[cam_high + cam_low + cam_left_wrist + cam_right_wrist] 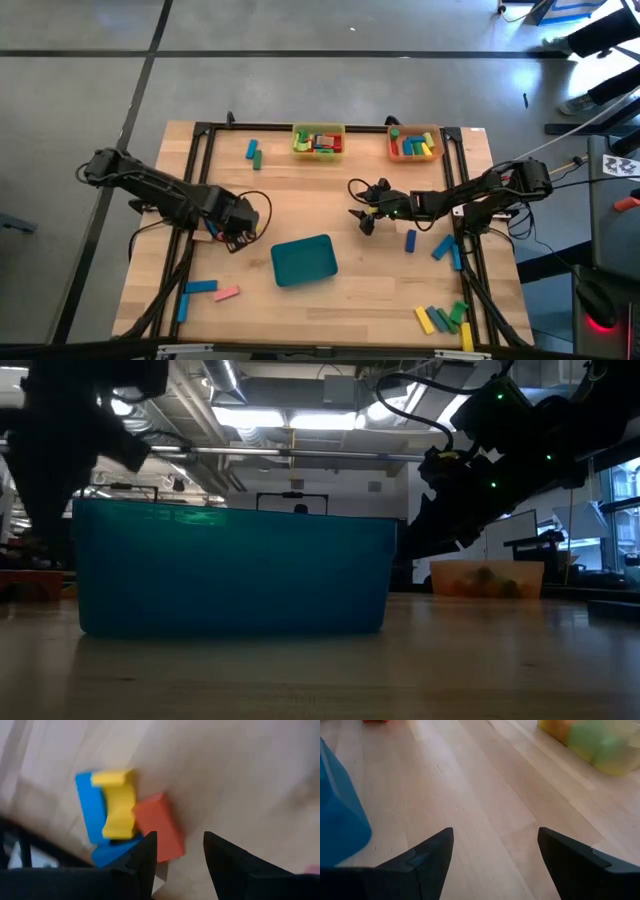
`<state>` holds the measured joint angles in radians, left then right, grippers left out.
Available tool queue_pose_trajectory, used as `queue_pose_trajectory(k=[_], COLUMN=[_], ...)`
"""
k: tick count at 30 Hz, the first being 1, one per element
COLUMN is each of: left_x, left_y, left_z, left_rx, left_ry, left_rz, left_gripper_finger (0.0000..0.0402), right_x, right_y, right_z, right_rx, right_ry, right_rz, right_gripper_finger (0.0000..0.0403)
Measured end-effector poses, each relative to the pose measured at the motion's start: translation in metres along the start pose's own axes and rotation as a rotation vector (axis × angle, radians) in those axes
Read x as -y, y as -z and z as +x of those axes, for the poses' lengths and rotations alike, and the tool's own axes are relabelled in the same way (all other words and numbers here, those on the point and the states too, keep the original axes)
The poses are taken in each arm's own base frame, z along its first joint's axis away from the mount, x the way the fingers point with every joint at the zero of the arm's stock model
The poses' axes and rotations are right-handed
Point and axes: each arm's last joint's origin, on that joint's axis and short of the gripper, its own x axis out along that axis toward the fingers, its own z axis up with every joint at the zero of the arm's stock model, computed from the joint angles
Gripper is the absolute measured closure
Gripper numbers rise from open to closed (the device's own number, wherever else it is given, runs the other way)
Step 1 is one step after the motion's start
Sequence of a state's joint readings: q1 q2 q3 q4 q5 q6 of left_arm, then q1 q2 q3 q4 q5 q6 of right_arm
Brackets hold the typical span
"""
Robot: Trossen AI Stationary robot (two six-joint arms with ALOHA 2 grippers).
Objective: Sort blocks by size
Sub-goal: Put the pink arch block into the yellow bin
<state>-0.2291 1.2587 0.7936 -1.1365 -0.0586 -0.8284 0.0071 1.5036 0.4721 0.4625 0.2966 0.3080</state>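
Hovering just left of the teal tray (304, 260), my left gripper (176, 852) stands parted and empty over a small heap of blocks. The red block (160, 826) lies straight ahead between my fingers, its long axis running away from me, touching the yellow block (118, 803) and blue block (90, 806) beside it. My right gripper (362, 205), spread wide and empty, waits beyond the tray's far right corner.

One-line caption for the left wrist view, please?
Left gripper open above a red block, beside a yellow block lying on blue blocks.
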Motion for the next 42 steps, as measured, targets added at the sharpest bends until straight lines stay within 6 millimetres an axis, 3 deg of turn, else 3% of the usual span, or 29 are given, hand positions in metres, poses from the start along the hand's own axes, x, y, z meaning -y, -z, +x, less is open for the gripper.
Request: queue_pose_trajectory(k=[6,12,20,25,31,38,42], left_x=[-0.005,-0.008,-0.012,-0.016,-0.014,-0.014,-0.011], left_y=[0.006,0.006,0.004,0.008,0.008,0.008,0.005], left_z=[0.020,0.028,0.033,0.045,0.055,0.055,0.051], left_rx=[-0.024,-0.018,-0.012,-0.020,0.006,0.009,0.023], left_ry=[-0.030,-0.023,-0.021,-0.044,0.018,0.021,0.035], left_rz=[-0.121,-0.112,-0.118,-0.136,-0.116,-0.071,-0.035], left_gripper_finger=[0.0258,0.0256,0.0202,0.0191,0.0213,0.0279,0.0282], right_x=[0.000,0.000,0.000,0.000,0.000,0.001,0.001], right_y=[0.000,0.000,0.001,0.002,0.002,0.001,0.001], right_z=[0.000,0.000,0.000,0.000,0.000,0.000,0.000], right_rx=[-0.001,-0.004,-0.014,-0.016,-0.016,-0.014,-0.014], right_ry=[-0.002,-0.001,0.002,0.003,0.004,0.010,0.010], right_rz=[0.001,0.000,-0.003,-0.004,-0.004,-0.004,-0.004], right_gripper_finger=[0.0111,0.0111,0.0111,0.0111,0.0111,0.0111,0.0111])
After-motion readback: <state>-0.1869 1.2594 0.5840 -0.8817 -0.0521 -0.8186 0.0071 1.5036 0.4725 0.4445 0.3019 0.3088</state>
